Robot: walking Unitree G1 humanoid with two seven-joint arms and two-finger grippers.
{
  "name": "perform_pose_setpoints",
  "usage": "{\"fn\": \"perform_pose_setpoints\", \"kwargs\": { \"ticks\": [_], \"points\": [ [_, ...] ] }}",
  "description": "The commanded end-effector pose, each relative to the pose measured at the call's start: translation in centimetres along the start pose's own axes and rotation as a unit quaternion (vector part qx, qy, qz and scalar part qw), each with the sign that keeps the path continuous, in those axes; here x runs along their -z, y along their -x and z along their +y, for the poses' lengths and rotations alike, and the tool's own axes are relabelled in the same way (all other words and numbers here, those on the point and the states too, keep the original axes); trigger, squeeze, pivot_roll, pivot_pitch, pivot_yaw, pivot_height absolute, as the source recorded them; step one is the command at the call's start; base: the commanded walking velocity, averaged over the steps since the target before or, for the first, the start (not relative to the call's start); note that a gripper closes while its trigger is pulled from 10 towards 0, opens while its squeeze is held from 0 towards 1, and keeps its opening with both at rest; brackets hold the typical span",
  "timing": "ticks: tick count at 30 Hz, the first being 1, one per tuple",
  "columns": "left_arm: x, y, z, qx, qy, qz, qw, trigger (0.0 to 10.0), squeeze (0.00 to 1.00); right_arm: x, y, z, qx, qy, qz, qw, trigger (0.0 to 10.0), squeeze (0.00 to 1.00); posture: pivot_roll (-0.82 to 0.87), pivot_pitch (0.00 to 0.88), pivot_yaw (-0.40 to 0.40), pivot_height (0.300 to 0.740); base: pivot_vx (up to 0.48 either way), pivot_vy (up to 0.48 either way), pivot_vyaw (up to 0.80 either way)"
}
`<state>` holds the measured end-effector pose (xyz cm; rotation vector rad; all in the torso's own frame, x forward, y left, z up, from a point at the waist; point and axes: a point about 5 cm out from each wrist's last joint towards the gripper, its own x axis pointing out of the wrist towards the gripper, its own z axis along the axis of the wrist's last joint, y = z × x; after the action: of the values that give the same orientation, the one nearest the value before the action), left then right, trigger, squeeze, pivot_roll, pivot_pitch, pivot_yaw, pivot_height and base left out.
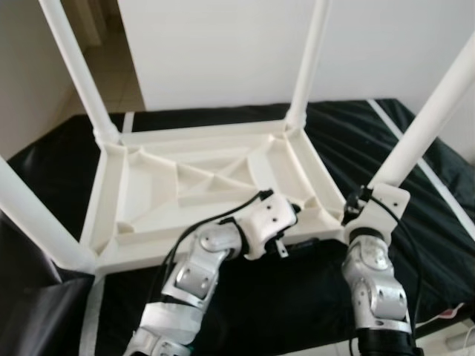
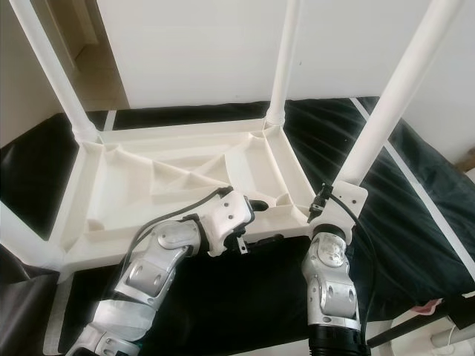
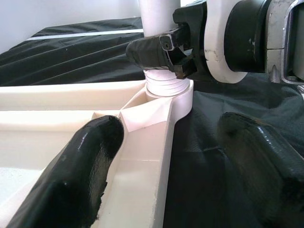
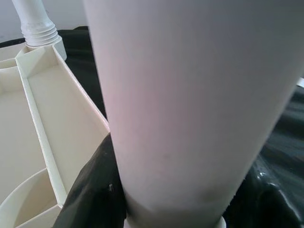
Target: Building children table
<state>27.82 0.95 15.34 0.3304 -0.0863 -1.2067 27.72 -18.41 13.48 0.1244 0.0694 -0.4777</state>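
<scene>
Tabletop (image 1: pixel 200 178), white plastic, lies upside down on the black sheet (image 1: pixel 386 133), ribbed underside up, four legs standing from its corners. I have the right gripper (image 3: pixel 164 50) clamped around the near-right leg (image 1: pixel 430 111) just above its threaded collar; the right wrist view has that leg close between the black fingers. This leg's long axis runs up and away from its corner socket, leaning outward to the right, so it may not be fully seated. Left gripper (image 3: pixel 161 166) sits at the near edge of the tabletop, fingers spread, one over the rim and one over the sheet, pointing along the rim toward that same corner. Right arm is the one on the leg; left is just beside it. My judgement: next move turns the leg about its own axis while left steadies the rim.
</scene>
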Motion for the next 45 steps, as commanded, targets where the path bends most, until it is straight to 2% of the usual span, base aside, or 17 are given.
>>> {"fn": "perform_pose_setpoints", "kwargs": {
  "ticks": [1,5,6,7,8,16,22,23,24,25,26,27,30,31,39,41,45],
  "points": [
    [-0.1,-0.1,0.4,-0.059,-0.001,-0.002,0.998,10.0,0.00,2.3,1.0,0.8,0.007,-0.024,0.061,0.998,10.0,0.00,-0.05,0.000,-0.029,0.740,0.000,0.000,0.00],
    [-0.1,-0.1,0.3,-0.058,-0.002,-0.002,0.998,10.0,0.00,2.2,0.9,0.8,0.002,-0.019,0.055,0.998,10.0,0.00,-0.05,0.000,-0.030,0.740,0.000,0.000,0.00],
    [-0.2,-0.1,0.3,-0.058,-0.002,-0.003,0.998,10.0,0.00,1.9,0.9,0.9,-0.004,-0.018,0.046,0.999,10.0,0.43,-0.05,0.000,-0.030,0.740,0.000,0.000,0.00],
    [-0.2,-0.1,0.3,-0.058,-0.002,-0.003,0.998,10.0,0.00,1.9,0.9,0.9,-0.004,-0.018,0.046,0.999,10.0,0.43,-0.05,0.000,-0.030,0.740,0.000,0.000,0.00],
    [-0.2,-0.1,0.3,-0.057,-0.003,-0.004,0.998,10.0,0.00,1.7,0.9,0.9,-0.008,-0.022,0.040,0.999,10.0,1.00,-0.05,0.000,-0.029,0.740,0.000,0.000,0.00],
    [-0.2,-0.1,0.3,-0.056,-0.003,-0.005,0.998,10.0,0.00,0.8,1.0,1.0,-0.051,-0.029,0.006,0.998,10.0,1.00,-0.05,0.000,-0.028,0.740,0.000,0.000,0.00],
    [-0.2,-0.1,0.3,-0.056,-0.003,-0.004,0.998,10.0,0.00,0.5,0.9,-1.0,-0.086,-0.021,-0.019,0.996,10.0,1.00,-0.05,0.000,-0.028,0.740,0.000,0.000,0.00],
    [-0.2,-0.2,0.4,-0.056,-0.003,-0.004,0.998,10.0,0.00,0.7,0.9,-1.6,-0.100,-0.006,-0.020,0.995,10.0,0.89,-0.05,0.000,-0.029,0.740,0.000,0.000,0.00],
    [-0.2,-0.2,0.4,-0.056,-0.003,-0.004,0.998,10.0,0.00,0.7,0.9,-1.6,-0.100,-0.006,-0.020,0.995,10.0,0.89,-0.05,0.000,-0.029,0.740,0.000,0.000,0.00],
    [-0.2,-0.2,0.4,-0.057,-0.003,-0.004,0.998,10.0,0.00,0.8,0.9,-2.0,-0.114,0.011,-0.024,0.993,10.0,0.51,-0.06,0.000,-0.029,0.740,0.000,0.000,0.00],
    [-0.2,-0.2,0.4,-0.057,-0.003,-0.004,0.998,10.0,0.00,0.8,0.9,-2.0,-0.114,0.011,-0.024,0.993,10.0,0.51,-0.06,0.000,-0.029,0.740,0.000,0.000,0.00],
    [-0.2,-0.2,0.4,-0.056,-0.003,-0.003,0.998,10.0,0.00,1.0,0.8,-2.3,-0.132,0.026,-0.026,0.991,10.0,0.00,-0.06,0.000,-0.032,0.740,0.000,0.000,0.00],
    [-0.2,-0.2,0.4,-0.056,-0.003,-0.003,0.998,10.0,0.00,1.2,0.5,-2.8,-0.142,0.038,-0.027,0.989,10.0,0.00,-0.06,0.000,-0.033,0.740,0.000,0.000,0.00],
    [-0.1,-0.3,0.2,-0.054,-0.003,-0.002,0.999,10.0,0.00,0.8,-0.3,-3.7,-0.173,0.060,-0.042,0.982,10.0,0.00,-0.06,0.000,-0.032,0.740,0.000,0.000,0.00],
    [0.1,-0.3,0.2,-0.053,-0.003,0.001,0.999,10.0,0.00,0.1,-1.0,-4.0,-0.229,0.077,-0.057,0.969,10.0,0.00,-0.07,0.000,-0.029,0.740,0.000,0.000,0.00],
    [0.1,-0.3,0.2,-0.052,-0.003,0.002,0.999,10.0,0.00,-0.2,-1.2,-4.0,-0.255,0.087,-0.059,0.961,10.0,0.00,-0.07,0.000,-0.025,0.740,0.000,0.000,0.00],
    [-0.1,-0.5,0.5,-0.051,-0.005,0.000,0.999,10.0,0.00,-0.8,-2.6,-3.0,-0.346,0.132,-0.054,0.928,10.0,0.00,-0.07,0.000,-0.015,0.740,0.000,0.000,0.00]
  ]
}}
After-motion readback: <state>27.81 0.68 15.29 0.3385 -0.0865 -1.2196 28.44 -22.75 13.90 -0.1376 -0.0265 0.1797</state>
